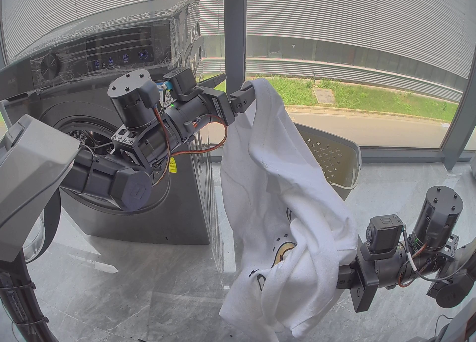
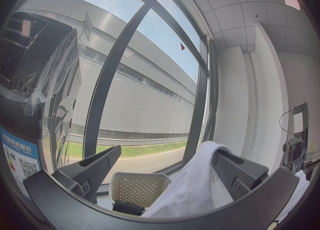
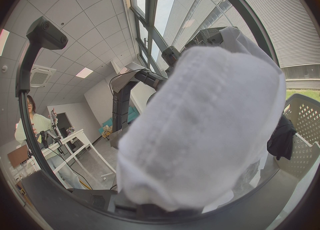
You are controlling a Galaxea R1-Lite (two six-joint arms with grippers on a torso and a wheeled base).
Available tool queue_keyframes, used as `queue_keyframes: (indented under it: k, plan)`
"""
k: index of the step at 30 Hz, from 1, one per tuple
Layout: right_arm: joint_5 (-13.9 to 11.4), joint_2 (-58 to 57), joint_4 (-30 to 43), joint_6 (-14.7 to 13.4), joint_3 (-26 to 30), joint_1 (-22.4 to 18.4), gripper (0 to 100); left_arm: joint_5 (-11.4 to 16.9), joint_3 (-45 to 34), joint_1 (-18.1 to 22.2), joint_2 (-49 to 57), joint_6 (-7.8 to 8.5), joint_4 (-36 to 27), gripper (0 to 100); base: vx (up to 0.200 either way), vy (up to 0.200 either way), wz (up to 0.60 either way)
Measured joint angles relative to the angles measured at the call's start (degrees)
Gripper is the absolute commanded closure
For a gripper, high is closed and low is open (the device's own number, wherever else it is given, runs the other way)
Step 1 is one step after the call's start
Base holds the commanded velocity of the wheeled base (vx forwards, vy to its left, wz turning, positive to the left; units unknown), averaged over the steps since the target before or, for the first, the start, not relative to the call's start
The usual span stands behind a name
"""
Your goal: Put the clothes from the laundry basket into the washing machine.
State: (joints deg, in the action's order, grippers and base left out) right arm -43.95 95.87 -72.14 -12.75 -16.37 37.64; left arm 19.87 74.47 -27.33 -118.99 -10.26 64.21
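the left gripper [image 1: 238, 85] is gaping wide, a white shirt [image 1: 277, 184] hooked over one finger and hanging below it, likely to keep it clear of the laundry basket [image 1: 332, 154] behind. the right gripper [image 1: 343, 276] is propping the lower folds; buried in cloth, so i cannot tell its grip.

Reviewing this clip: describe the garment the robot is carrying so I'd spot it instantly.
Start at the grey washing machine on the left. Just to its right a white T-shirt hangs above the floor, draped from the raised left hand down to the right hand. It is the only white cloth; the basket behind holds a dark garment.
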Motion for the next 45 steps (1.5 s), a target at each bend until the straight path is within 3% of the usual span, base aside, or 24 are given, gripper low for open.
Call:
queue_keyframes:
  k: [9, 17, 27, 40, 45]
  plan:
    - [0.2, -0.4, 0.0, -0.1, -0.1, 0.0, 100, 0.4, -4.4, 0.9, -1.6, 0.20, 4.1, 0, 0.000, 0.000, 0.00]
    - [0.4, -1.0, 0.0, -0.5, -0.3, -0.4, 100, 3.7, -12.8, 2.7, -2.7, 0.34, 10.9, 0, 0.000, 0.000, 0.00]
    - [0.7, -2.1, 0.0, -1.3, -1.6, -3.8, 100, 11.2, -29.2, 6.3, -3.1, 4.13, 22.6, 0, 0.000, 0.000, 0.00]
    - [1.4, -5.1, 0.0, -2.4, -4.8, -12.6, 100, 12.1, -36.4, 10.0, -3.0, 5.36, 24.5, 0, 0.000, 0.000, 0.00]
    - [1.4, -5.8, 0.0, -3.3, -5.1, -13.1, 100, 14.9, -37.4, 9.1, -1.8, 6.41, 24.8, 0, 0.000, 0.000, 0.00]
